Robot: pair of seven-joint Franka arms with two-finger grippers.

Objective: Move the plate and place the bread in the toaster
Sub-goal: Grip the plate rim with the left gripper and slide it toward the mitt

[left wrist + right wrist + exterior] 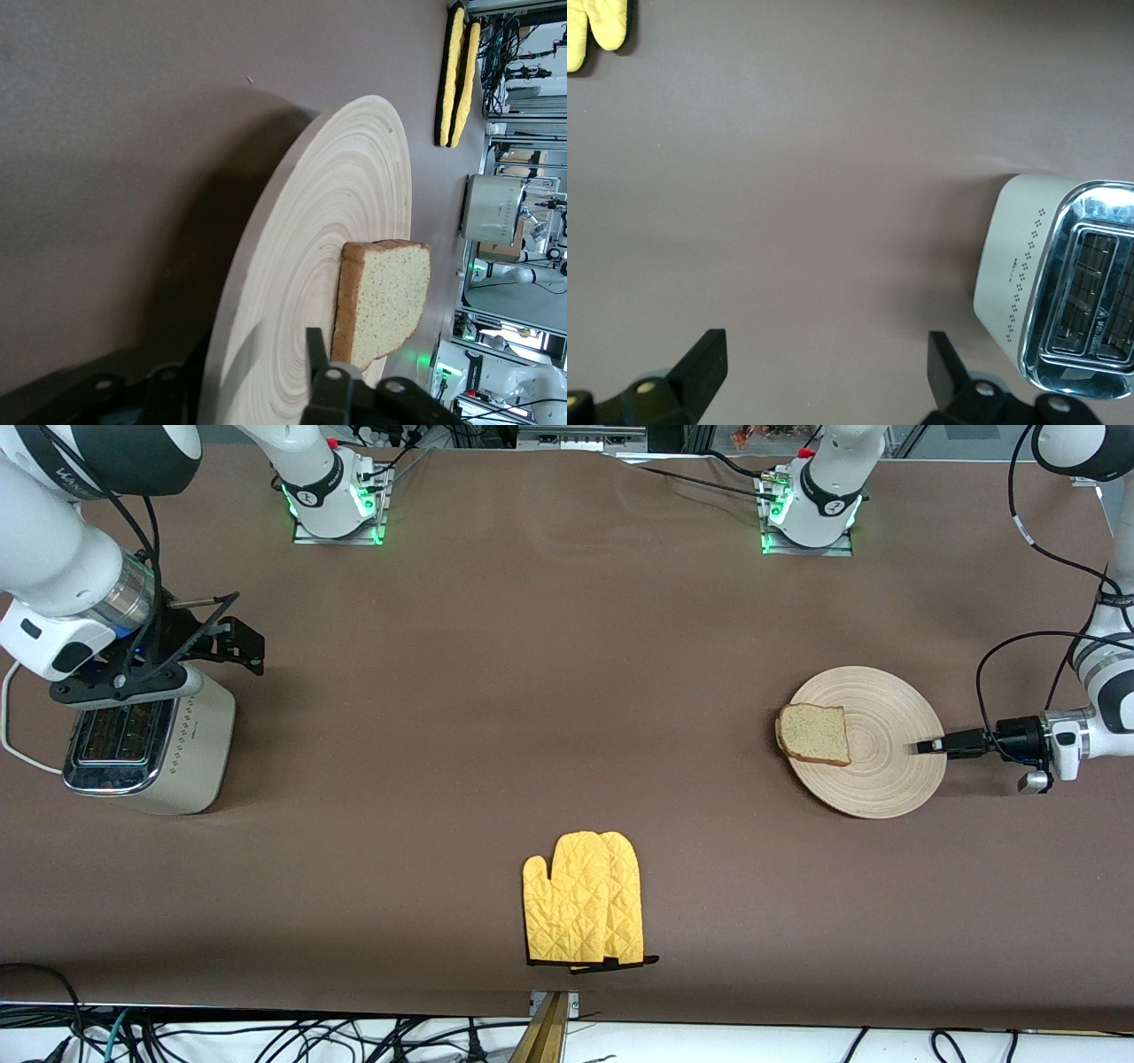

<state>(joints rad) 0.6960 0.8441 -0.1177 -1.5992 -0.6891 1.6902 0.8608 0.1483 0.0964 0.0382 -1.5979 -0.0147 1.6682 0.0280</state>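
The round wooden plate [881, 766] lies toward the left arm's end of the table. The bread [815, 733] rests on the plate's side toward the table's middle. My left gripper [921, 747] lies level at the plate's rim and is open, partly narrowed. In the left wrist view one finger [314, 354] hovers just above the plate [301, 266], short of the bread [385, 297]; the other finger is visible at the lower left, by the rim. The toaster [151, 748] stands at the right arm's end, slots empty. My right gripper [239, 633] hangs open beside and above the toaster [1054, 283], holding nothing.
A yellow oven mitt [585, 911] lies near the table's front edge, at its middle. The toaster's white cord [13, 735] loops off toward the table's end. Brown cloth covers the table between toaster and plate.
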